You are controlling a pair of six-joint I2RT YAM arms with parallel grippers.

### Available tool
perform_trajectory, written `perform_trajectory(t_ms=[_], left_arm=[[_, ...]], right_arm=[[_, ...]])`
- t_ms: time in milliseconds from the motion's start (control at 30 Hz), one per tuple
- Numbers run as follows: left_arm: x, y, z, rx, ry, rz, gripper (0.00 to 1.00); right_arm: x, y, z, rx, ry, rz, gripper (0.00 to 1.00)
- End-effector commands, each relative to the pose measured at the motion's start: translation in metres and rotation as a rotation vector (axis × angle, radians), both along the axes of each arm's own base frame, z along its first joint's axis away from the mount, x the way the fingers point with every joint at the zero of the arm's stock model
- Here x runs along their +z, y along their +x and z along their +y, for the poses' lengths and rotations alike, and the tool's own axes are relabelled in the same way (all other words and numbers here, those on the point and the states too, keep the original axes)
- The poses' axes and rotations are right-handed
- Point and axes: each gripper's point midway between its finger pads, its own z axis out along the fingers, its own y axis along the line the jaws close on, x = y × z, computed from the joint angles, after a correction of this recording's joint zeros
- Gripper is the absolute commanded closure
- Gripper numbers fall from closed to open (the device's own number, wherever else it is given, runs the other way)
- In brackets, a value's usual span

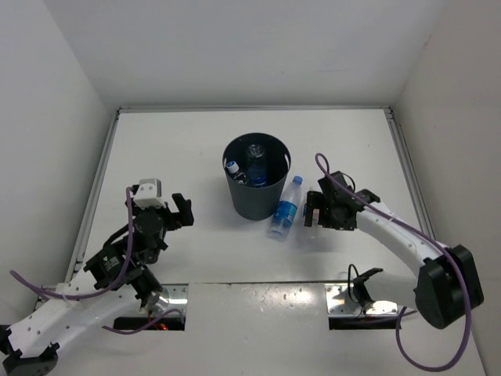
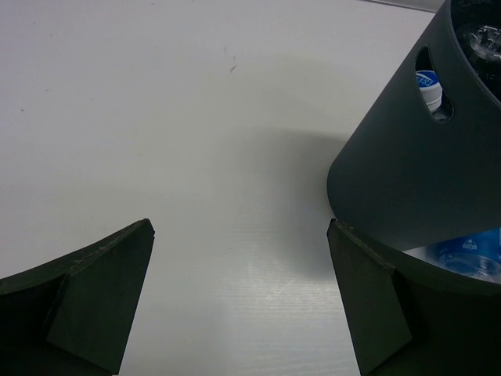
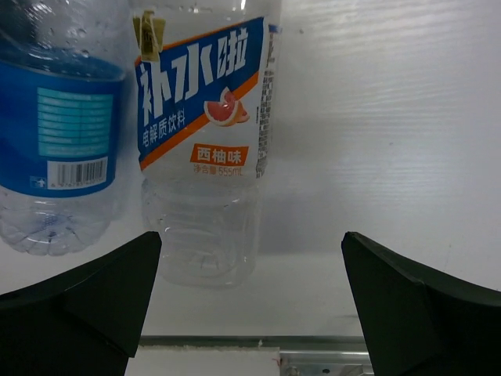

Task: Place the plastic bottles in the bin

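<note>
With bottles [image 1: 254, 161] already in the bin [image 1: 255, 200] at the middle of the counter [image 1: 176, 149], my right gripper [image 1: 311, 210] hung wide and empty beside the blue-labelled bottle [image 1: 285, 209] lying against the bin, my left gripper [image 1: 185, 210] equally wide, so I judged my next move was to straddle the other bottle, the clear one with the orange, white and blue label, and close on it.

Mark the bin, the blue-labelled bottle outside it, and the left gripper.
bin [image 1: 252, 205]: top view, on its outer near wall.
blue-labelled bottle outside the bin [image 1: 286, 210]: top view, on its blue label.
left gripper [image 2: 240, 229]: left wrist view, midway between its open fingertips.
</note>
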Motion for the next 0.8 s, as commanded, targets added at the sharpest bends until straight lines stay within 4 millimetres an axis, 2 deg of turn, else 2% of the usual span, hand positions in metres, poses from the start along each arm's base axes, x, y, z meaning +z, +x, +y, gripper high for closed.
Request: perform_trajectory(t_ms=[0, 33, 133, 467, 633, 767], left_arm=[[0.014, 0.001, -0.003, -0.005, -0.033, -0.026, 0.00], [0.014, 0.001, -0.003, -0.005, -0.033, -0.026, 0.00], [0.014, 0.001, -0.003, -0.005, -0.033, -0.026, 0.00], [0.012, 0.001, -0.003, -0.005, -0.026, -0.020, 0.00], [0.014, 0.001, -0.003, -0.005, -0.033, -0.026, 0.00], [0.013, 0.001, -0.002, -0.008, -0.024, -0.026, 0.00]], right_arm=[[0.006, 0.005, 0.019, 0.056, 0.080, 0.024, 0.00], [0.006, 0.008, 0.018, 0.046, 0.084, 0.015, 0.00], [-0.007, 0.002, 0.012, 0.017, 0.091, 0.042, 0.00], [-0.027, 0.001, 0.018, 0.002, 0.141, 0.117, 0.00], [-0.038, 0.003, 0.010, -0.063, 0.177, 0.165, 0.00], [-0.040, 0.003, 0.007, -0.079, 0.187, 0.178, 0.05]])
